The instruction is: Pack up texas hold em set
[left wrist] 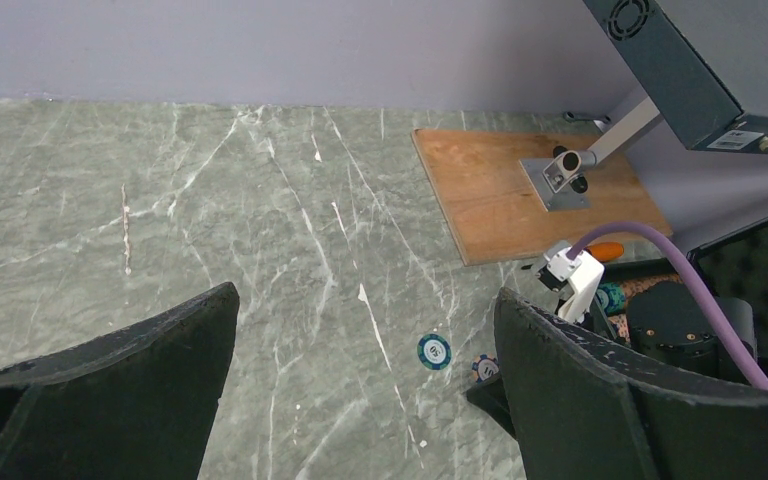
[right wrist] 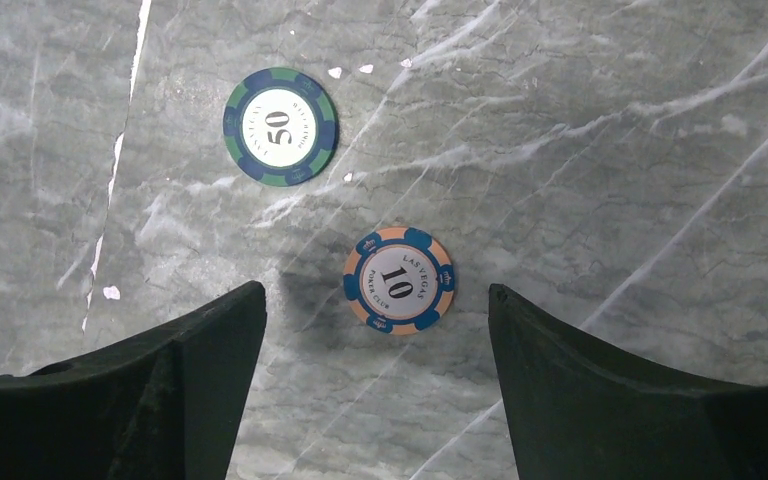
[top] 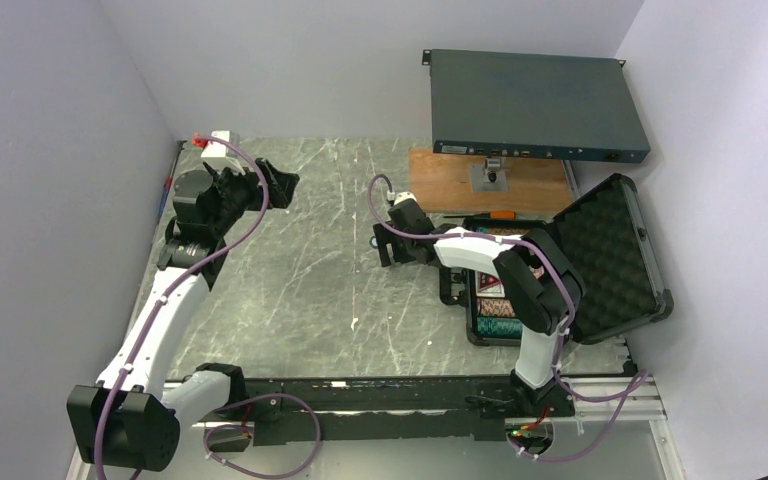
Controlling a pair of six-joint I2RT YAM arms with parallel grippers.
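The black foam-lined case lies open at the right, with striped chips in its tray. Two loose chips lie flat on the marble to its left. One is a green-blue "50" chip, which also shows in the left wrist view. The other is an orange-blue "10" chip, also in the left wrist view. My right gripper is open and empty, low over the table, with the 10 chip just ahead between its fingertips. My left gripper is open and empty, raised at the far left.
A large dark rack-mount box stands on a bracket over a wooden board at the back. Grey walls close in the left, the back and the right. The right arm and its purple cable reach across over the case.
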